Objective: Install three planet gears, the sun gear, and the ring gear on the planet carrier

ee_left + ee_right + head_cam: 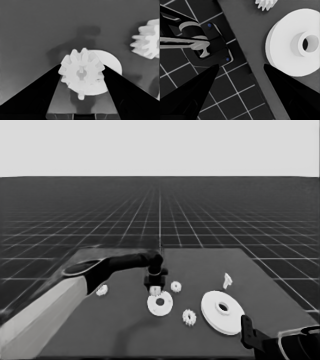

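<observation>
We are holding the left pincer (155, 287) just above the far rim of the smaller round part (160, 303), pinching a small gear (81, 72) between its fingers. No gear is sitting on that part yet, as far as we can see, so we judge the assembly barely begun. Three other gears are lying loose on the bench (125, 335): one (175, 286) just beyond the smaller round part, one (189, 317) between it and the larger round part (222, 312), one (102, 290) beside the left arm. A thin white piece (227, 280) is lying farther back. The right pincer (240, 82) is waiting, spread and empty, at the bench's near right corner.
</observation>
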Robot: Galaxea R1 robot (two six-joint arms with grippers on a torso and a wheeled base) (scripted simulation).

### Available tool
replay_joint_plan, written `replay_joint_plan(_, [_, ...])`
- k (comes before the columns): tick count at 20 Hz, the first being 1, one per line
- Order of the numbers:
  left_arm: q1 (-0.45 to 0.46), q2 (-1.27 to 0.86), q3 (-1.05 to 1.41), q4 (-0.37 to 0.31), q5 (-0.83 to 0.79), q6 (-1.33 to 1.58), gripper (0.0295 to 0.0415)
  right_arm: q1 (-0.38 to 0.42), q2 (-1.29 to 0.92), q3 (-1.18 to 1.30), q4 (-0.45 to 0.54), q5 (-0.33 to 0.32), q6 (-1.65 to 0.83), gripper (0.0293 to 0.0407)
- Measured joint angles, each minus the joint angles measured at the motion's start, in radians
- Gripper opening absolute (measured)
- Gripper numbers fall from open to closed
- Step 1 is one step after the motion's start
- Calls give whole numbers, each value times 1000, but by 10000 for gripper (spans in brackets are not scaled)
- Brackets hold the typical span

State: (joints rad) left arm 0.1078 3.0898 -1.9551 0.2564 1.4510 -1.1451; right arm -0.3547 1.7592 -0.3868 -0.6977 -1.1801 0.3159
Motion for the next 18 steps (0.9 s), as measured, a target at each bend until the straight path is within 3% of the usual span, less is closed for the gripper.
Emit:
replay_joint_plan(6, [14, 7, -20, 13, -11, 10, 312, 0, 0, 0, 0, 0, 0, 385])
replay_joint_plan(8, [14, 7, -20, 13, -11, 11, 372, 0, 0, 0, 0, 0, 0, 385])
replay_joint_plan(9, [14, 7, -20, 13, -11, 11, 381, 0, 0, 0, 0, 0, 0, 385])
replay_joint_plan(16, [15, 7, -21, 13, -11, 11, 385, 0, 0, 0, 0, 0, 0, 385])
replay_joint_plan(18, [-75, -26, 78, -63, 42, -43, 385, 0, 0, 0, 0, 0, 0, 385])
